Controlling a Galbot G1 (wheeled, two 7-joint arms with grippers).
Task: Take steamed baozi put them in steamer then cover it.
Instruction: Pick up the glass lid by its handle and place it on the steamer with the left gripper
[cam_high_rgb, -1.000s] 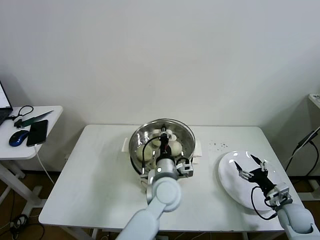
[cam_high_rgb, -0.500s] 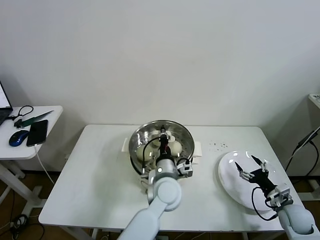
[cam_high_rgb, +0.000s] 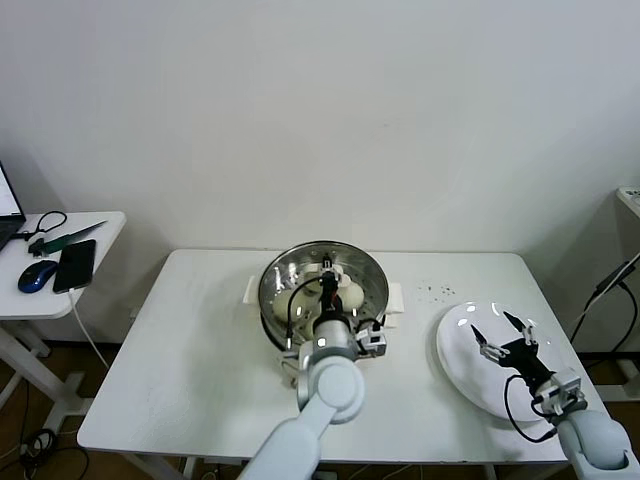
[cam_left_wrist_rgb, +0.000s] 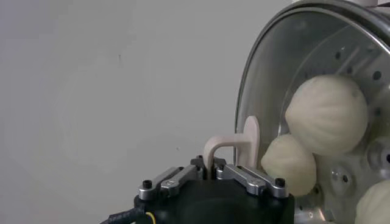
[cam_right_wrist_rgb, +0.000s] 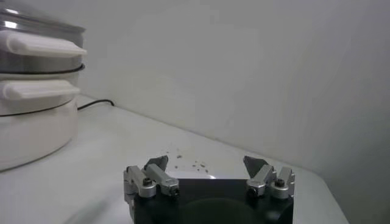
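The left wrist view shows the left end effector (cam_left_wrist_rgb: 214, 170) clamped on the glass lid's handle (cam_left_wrist_rgb: 234, 143) over the steamer (cam_high_rgb: 323, 290), steamed baozi (cam_left_wrist_rgb: 326, 114) beneath. From the head, the right end effector (cam_high_rgb: 508, 335) hovers wide over the plate (cam_high_rgb: 460, 365).

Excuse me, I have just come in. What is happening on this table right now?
The robot is covering a steamer that holds steamed baozi. Its left end effector is shut on the white handle of the glass lid, holding the lid over the steamer. The right end effector hangs open above the white plate, which has no buns on it. Whether the lid is fully seated cannot be told.
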